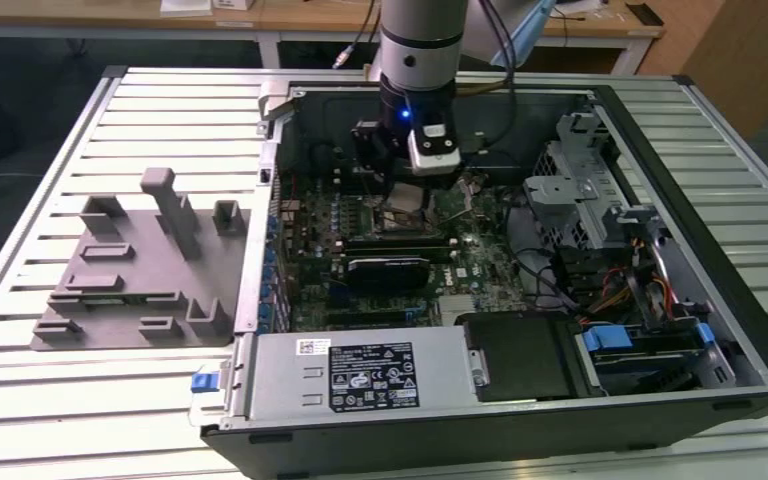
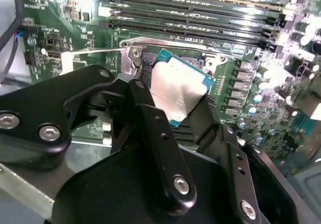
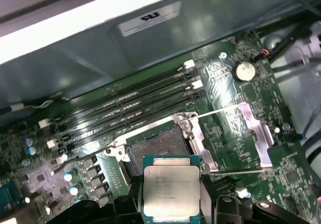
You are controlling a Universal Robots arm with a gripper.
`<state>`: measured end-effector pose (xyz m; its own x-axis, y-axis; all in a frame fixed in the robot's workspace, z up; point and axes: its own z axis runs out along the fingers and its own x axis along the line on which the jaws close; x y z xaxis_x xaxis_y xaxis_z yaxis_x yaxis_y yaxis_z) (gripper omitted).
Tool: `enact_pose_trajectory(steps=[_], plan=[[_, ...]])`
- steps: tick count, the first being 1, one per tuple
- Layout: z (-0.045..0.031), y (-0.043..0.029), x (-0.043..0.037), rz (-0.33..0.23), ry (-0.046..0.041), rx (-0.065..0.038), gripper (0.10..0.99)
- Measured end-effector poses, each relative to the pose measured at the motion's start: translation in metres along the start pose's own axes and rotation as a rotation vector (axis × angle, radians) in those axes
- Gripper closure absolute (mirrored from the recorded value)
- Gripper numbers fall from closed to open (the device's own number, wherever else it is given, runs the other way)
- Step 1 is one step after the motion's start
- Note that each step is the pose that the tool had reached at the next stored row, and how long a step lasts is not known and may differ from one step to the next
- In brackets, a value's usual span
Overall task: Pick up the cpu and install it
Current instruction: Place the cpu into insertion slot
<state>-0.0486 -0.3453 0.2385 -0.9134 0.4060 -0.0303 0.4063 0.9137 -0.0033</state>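
In the exterior view we see a slatted metal table [image 1: 117, 110] carrying an open computer case [image 1: 704, 225], which lies on its side across the middle and the three o'clock part of the table. At nine o'clock from the case a grey moulded fixture [image 1: 131, 290] rests on the slats, well apart from the work. The arm [image 1: 420, 40] comes in from twelve o'clock and reaches down into the case. Inside, the power supply [image 1: 357, 375] fills the six o'clock end, and the green motherboard [image 1: 311, 300] lies between it and the arm.

At the arm's end the gripper [image 1: 408, 185] is clenched on the cpu [image 3: 171, 191]. In the second wrist view two black fingers [image 2: 143, 108] press its opposite edges, and its pale metal top [image 2: 178, 91] sits tilted. The cpu is held just beside and over the open socket [image 3: 153, 146], not seated in it. We cannot tell whether a corner touches the frame. The socket's metal load plate [image 3: 251, 128] stands swung open. A row of memory slots [image 3: 125, 108] runs along the socket. A coin battery [image 3: 245, 71] sits near the load plate.
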Motion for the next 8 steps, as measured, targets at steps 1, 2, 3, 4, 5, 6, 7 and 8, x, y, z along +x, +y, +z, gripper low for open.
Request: enact_pose_trajectory(steps=[1, 2, 3, 4, 5, 6, 7, 8], plan=[[0.0000, 0.0000, 0.0000, 0.013, 0.0000, 0.000, 0.545], [0.0000, 0.0000, 0.0000, 0.026, 0.0001, 0.001, 0.545], [0.0000, 0.0000, 0.0000, 0.040, 0.0001, 0.001, 0.545], [0.0000, 0.0000, 0.0000, 0.053, 0.0002, 0.002, 0.545], [0.0000, 0.0000, 0.0000, 0.066, 0.0001, 0.002, 0.545], [0.0000, 0.0000, 0.0000, 0.078, 0.0002, 0.002, 0.545], [0.0000, 0.0000, 0.0000, 0.090, 0.0003, 0.003, 0.545], [0.0000, 0.0000, 0.0000, 0.103, 0.0003, 0.003, 0.545]])
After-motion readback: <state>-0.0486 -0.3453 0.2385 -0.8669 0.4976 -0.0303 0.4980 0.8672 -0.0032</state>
